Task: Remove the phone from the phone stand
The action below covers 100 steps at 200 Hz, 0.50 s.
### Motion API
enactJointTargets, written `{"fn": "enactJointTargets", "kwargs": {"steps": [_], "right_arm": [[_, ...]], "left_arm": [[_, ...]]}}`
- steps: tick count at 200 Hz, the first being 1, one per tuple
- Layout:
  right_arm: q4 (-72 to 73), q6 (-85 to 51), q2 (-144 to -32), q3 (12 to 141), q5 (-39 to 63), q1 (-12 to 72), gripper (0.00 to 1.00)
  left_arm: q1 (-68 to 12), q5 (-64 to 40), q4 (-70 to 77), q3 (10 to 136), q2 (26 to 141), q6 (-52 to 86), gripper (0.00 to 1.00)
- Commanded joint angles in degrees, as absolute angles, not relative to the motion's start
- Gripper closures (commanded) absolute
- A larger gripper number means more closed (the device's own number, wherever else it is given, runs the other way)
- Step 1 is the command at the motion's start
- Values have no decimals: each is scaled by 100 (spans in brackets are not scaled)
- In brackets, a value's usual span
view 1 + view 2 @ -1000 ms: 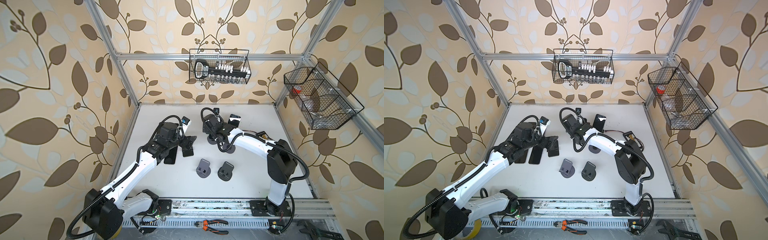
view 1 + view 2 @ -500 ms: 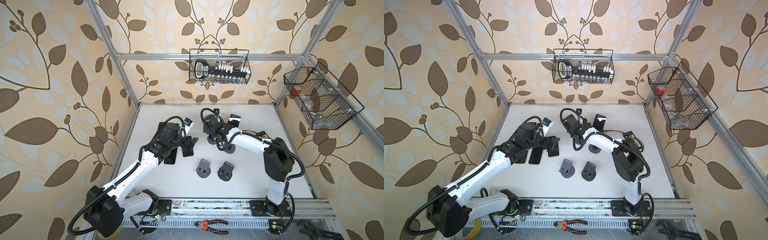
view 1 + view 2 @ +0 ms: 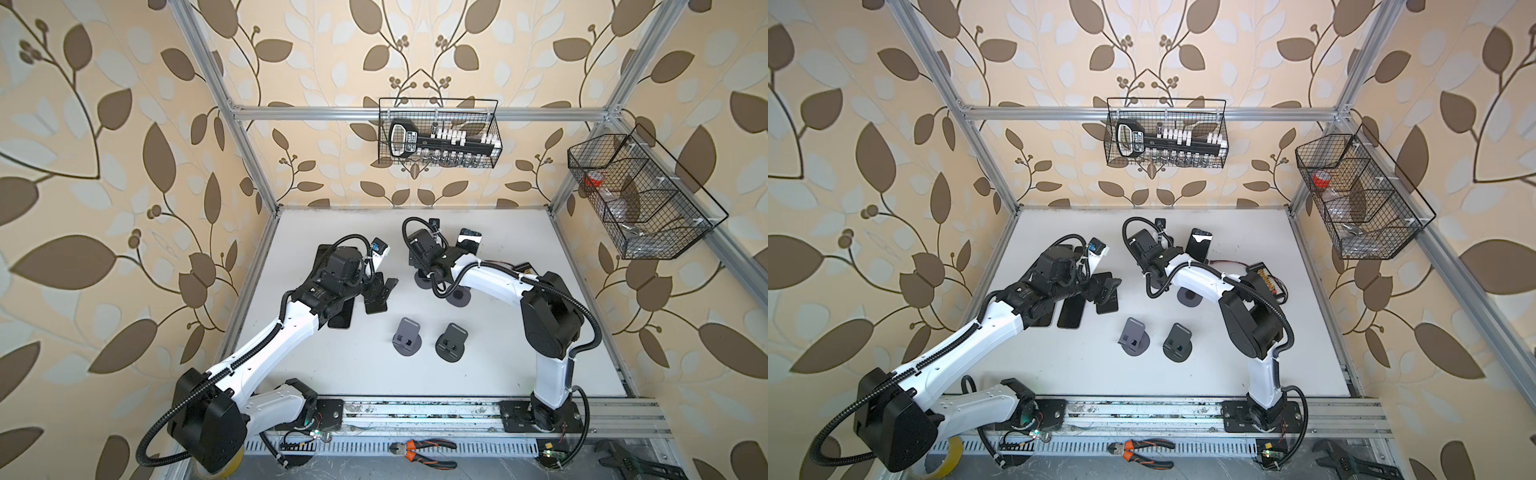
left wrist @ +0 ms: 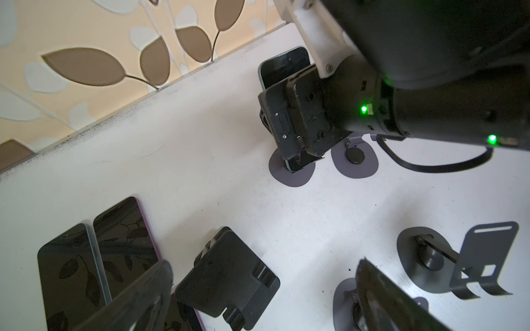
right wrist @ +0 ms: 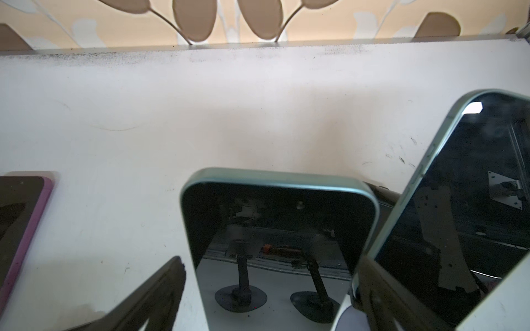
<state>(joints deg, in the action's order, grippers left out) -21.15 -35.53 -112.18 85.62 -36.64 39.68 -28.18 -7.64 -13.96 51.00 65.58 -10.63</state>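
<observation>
Right end effector [image 5: 269, 262] spread, one finger either side of the teal phone [image 5: 281, 229], contact undetermined. Phone seated on its phone stand [image 3: 422, 282], just above centre of a top view. Left end effector [image 3: 380, 290] spread, empty, over the tabletop [image 3: 498, 365], just left of that stand in both top views.

White arm links [image 3: 266, 345], black joint housings [image 3: 548, 320], ribbed black cables [image 3: 597, 332] looped outside, green lights [image 4: 363, 109] on black wrist [image 4: 430, 114], small screws [image 4: 329, 68].
</observation>
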Motion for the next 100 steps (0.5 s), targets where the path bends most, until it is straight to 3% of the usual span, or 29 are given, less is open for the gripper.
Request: {"fn": "enactJointTargets", "kwargs": {"steps": [1, 100], "right_arm": [[-2039, -3551, -11370, 8789, -3668, 3851, 7], [-1938, -3595, -11566, 8841, -3464, 3730, 10]], "left_arm": [[-2865, -835, -1397, 5249, 6574, -1212, 1], [-2927, -765, -1429, 5256, 6609, -1259, 1]]}}
